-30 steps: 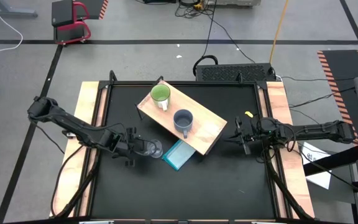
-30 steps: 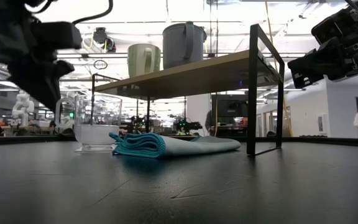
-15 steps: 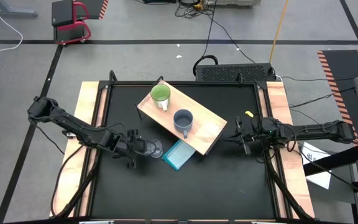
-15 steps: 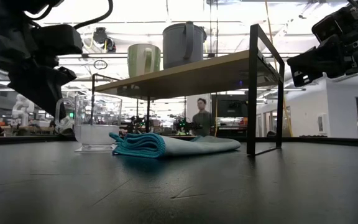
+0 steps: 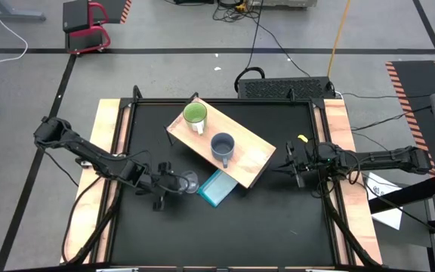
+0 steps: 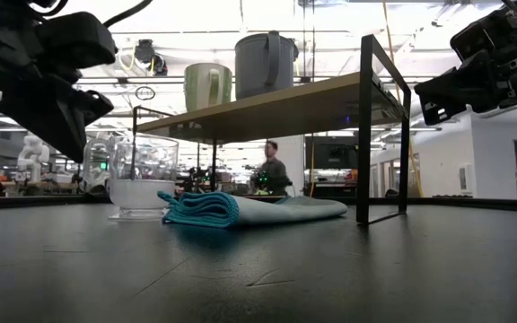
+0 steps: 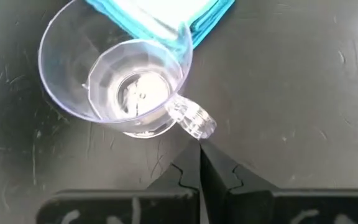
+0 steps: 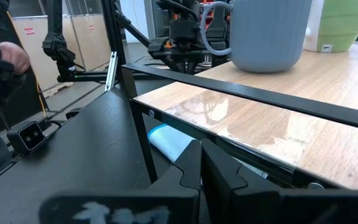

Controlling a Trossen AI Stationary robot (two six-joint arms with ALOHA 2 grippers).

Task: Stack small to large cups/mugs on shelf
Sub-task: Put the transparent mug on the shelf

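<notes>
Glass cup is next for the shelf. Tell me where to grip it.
Grip the clear glass cup by its small handle, which juts toward the shut left pincer. Come from that side; the folded blue cloth crowds the far rim.

Grey-blue mug on shelf

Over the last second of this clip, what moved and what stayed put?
The left gripper has crept closer to the clear glass cup, its shut fingertips now right at the cup's handle, not gripping it. The right gripper, both mugs on the shelf and the blue cloth stayed as they were.
</notes>
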